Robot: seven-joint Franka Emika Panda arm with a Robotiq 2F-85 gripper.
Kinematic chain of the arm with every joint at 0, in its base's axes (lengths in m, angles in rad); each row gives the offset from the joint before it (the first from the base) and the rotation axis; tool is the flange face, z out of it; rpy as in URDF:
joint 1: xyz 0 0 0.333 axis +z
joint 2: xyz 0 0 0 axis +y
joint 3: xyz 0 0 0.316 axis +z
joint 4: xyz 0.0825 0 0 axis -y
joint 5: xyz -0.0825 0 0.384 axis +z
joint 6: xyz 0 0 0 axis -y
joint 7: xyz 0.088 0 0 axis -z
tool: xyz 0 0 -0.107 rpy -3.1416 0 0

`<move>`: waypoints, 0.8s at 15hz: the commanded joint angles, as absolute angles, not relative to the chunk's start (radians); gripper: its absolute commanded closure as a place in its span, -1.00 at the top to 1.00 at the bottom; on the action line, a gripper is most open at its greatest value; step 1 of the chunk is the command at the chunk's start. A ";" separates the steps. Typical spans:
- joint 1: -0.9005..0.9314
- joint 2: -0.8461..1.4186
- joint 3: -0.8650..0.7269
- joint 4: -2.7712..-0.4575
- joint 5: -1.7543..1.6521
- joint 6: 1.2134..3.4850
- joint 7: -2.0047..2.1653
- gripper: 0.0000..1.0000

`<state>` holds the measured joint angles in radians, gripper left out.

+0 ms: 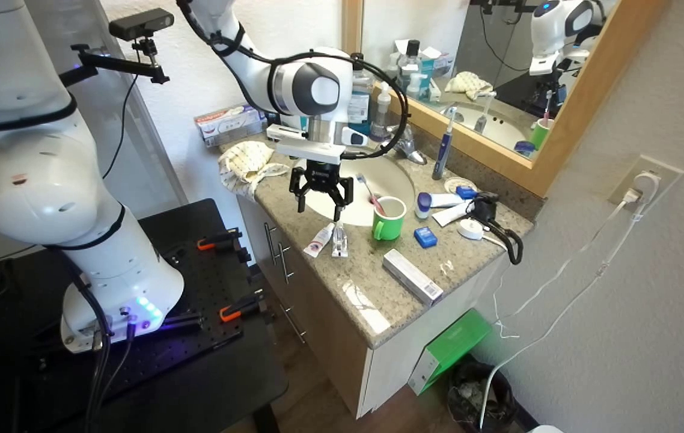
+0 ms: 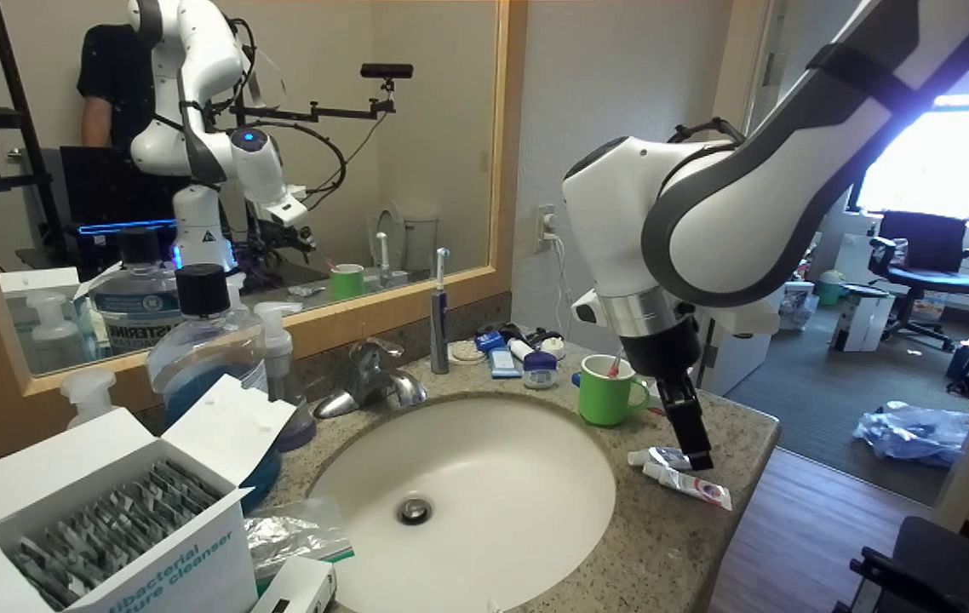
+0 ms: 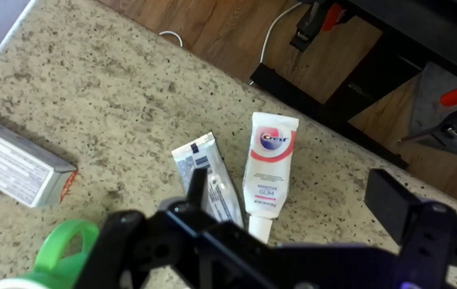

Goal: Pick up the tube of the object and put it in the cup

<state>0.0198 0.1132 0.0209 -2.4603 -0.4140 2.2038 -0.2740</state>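
Two small tubes lie side by side on the counter. One is a white Crest tube with a red band, also in both exterior views. The other is a silvery-white tube, also in both exterior views. My gripper is open and empty, pointing down above them. In the wrist view the left finger overlaps the silvery tube and the Crest tube lies between the fingers. The cup is a green mug standing upright beside the sink, holding a pink toothbrush.
The sink basin lies beside the tubes. A long white box lies nearer the counter's end. A blue floss box, an electric toothbrush and the faucet stand around. The counter's front edge is close to the tubes.
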 commanded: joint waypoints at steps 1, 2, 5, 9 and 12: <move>0.009 0.148 0.010 -2.455 -0.458 2.269 -0.315 1.00; 0.006 0.160 0.008 -2.451 -0.457 2.276 -0.327 1.00; -0.001 0.196 0.003 -2.440 -0.449 2.291 -0.358 1.00; -0.002 0.219 0.002 -2.420 -0.440 2.268 -0.350 1.00; 0.000 0.219 0.004 -2.429 -0.441 2.272 -0.340 1.00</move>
<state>0.0001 0.2191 0.0035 -2.4311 -0.4423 2.2748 -0.3389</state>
